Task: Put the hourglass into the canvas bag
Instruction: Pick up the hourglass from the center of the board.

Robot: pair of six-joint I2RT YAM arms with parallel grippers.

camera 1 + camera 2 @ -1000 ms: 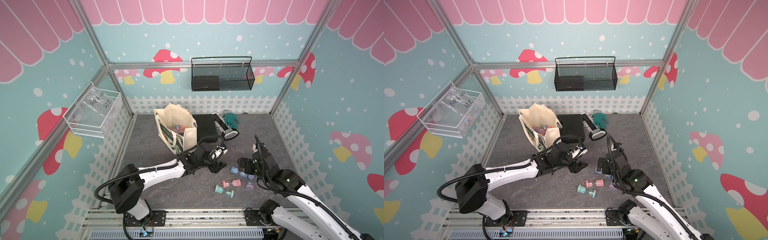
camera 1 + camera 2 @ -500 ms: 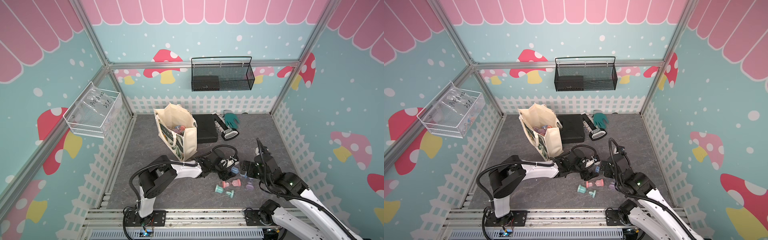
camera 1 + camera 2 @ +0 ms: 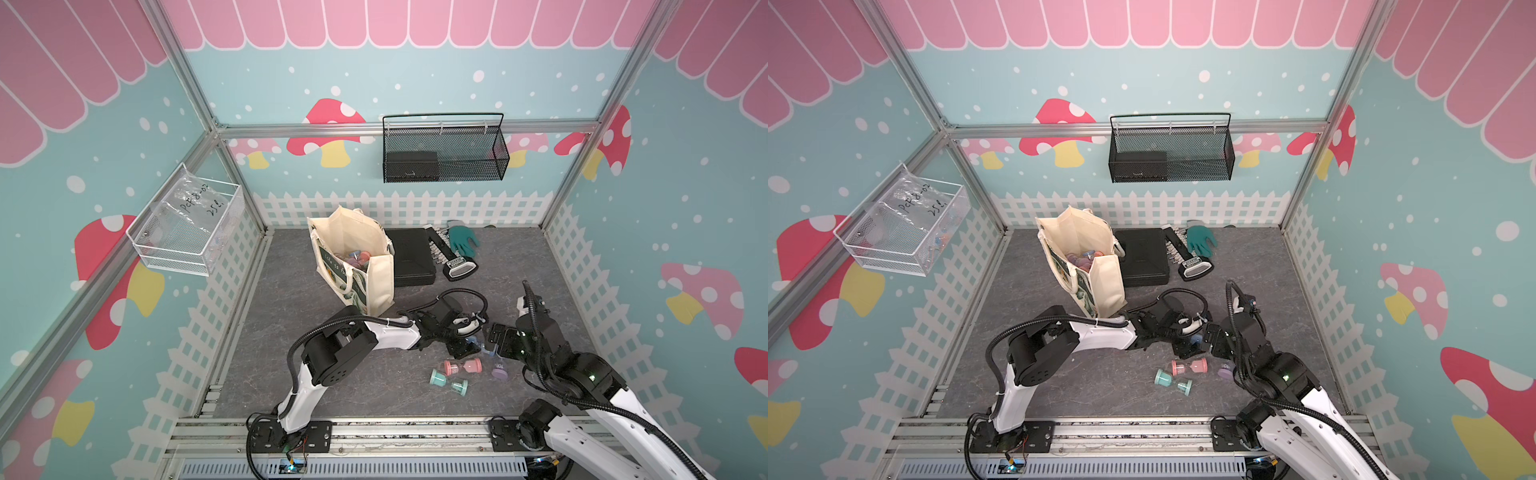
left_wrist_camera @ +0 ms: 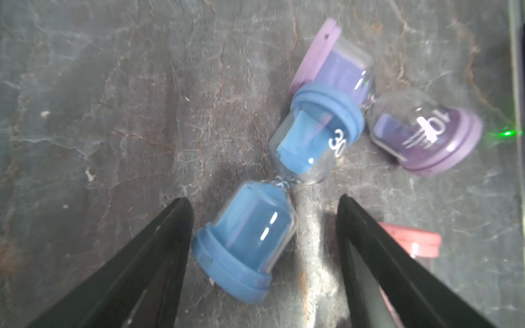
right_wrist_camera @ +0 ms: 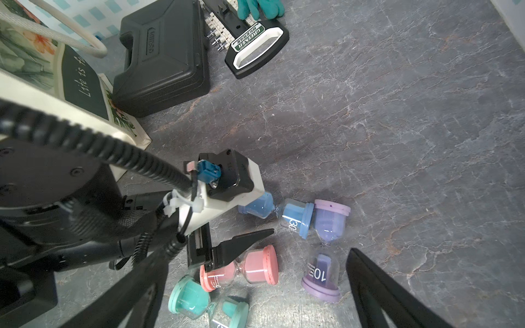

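In both top views the bag (image 3: 380, 282) (image 3: 1108, 282) stands open, well apart from the hourglasses.

Left wrist: the blue hourglass (image 4: 272, 198) lies on the floor (image 4: 113, 113). The left gripper (image 4: 264, 200) has its jaws spread around it, not pinching. Its cap touches a purple hourglass (image 4: 426, 136).

Right wrist: the right gripper (image 5: 258, 254) is spread wide and empty, with the pink hourglass (image 5: 255, 267) and teal hourglass (image 5: 193, 301) near.

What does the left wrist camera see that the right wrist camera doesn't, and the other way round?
Only the left wrist view shows the left gripper open, a finger on each side of one end of the blue sand hourglass. Only the right wrist view shows the teal hourglass, the cream canvas bag, the flat black case and the green glove. Both show the blue hourglass, the purple hourglass and the pink hourglass lying down.
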